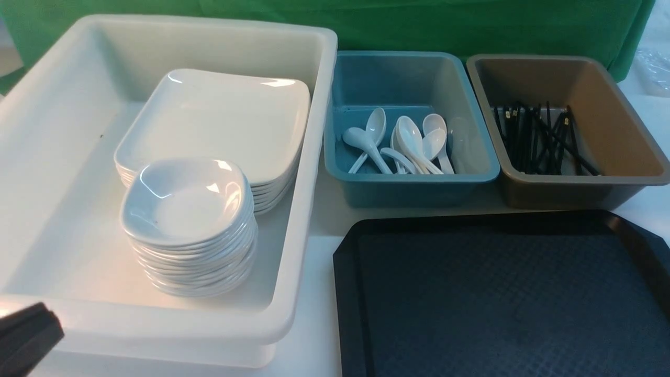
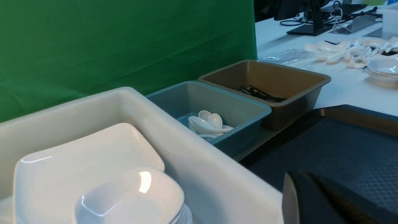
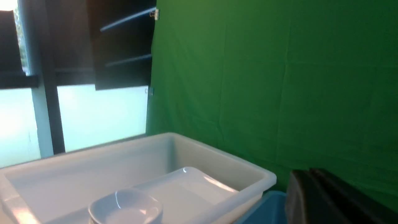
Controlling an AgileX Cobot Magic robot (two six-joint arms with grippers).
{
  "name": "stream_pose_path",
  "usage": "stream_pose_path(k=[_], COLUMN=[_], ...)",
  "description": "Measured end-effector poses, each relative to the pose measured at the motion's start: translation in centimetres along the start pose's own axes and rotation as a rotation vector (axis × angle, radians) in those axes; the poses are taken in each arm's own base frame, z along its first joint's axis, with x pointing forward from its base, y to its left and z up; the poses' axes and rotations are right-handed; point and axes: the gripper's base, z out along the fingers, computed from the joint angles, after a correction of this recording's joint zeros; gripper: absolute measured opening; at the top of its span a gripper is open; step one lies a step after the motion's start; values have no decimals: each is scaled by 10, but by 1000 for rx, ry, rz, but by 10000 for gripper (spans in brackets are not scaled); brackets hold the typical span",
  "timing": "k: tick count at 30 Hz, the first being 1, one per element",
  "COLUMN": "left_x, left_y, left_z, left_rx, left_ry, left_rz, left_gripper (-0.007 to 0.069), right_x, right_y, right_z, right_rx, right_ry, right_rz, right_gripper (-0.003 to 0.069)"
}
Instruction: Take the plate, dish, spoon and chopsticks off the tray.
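The black tray lies at the front right with nothing on it. A stack of large white plates and a stack of small dishes sit in the white bin. Several white spoons lie in the blue bin. Black chopsticks lie in the brown bin. My left gripper is shut and empty at the white bin's near left corner; it also shows in the left wrist view. My right gripper is shut and empty, out of the front view.
The three bins stand in a row behind and left of the tray. A green cloth hangs behind them. In the left wrist view, loose spoons and dishes lie on the white table beyond the brown bin.
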Motion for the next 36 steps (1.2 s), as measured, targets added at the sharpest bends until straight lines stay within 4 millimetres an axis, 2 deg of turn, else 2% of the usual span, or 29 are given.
stream_pose_path(k=[1, 4, 8, 19, 28, 36], left_x=[7, 11, 10, 11, 1, -1], left_y=[-2, -2, -1, -1, 3, 4], left_z=[-3, -5, -5, -5, -7, -7], left_rx=[-3, -16, -34, -36, -70, -77], left_ry=[-10, -30, -46, -46, -164, -186], left_rz=[9, 30, 50, 49, -108, -127], left_gripper=[2, 2, 2, 2, 2, 2], right_x=[12, 29, 40, 40, 40, 40], right_y=[1, 3, 4, 4, 4, 4], right_z=[-7, -18, -26, -27, -27, -27], right_rx=[-1, -2, -2, -2, -2, -2], right_ry=[-20, -42, -52, -54, -53, -52], right_rz=[1, 1, 1, 15, 16, 16], right_gripper=[27, 27, 33, 62, 80, 96])
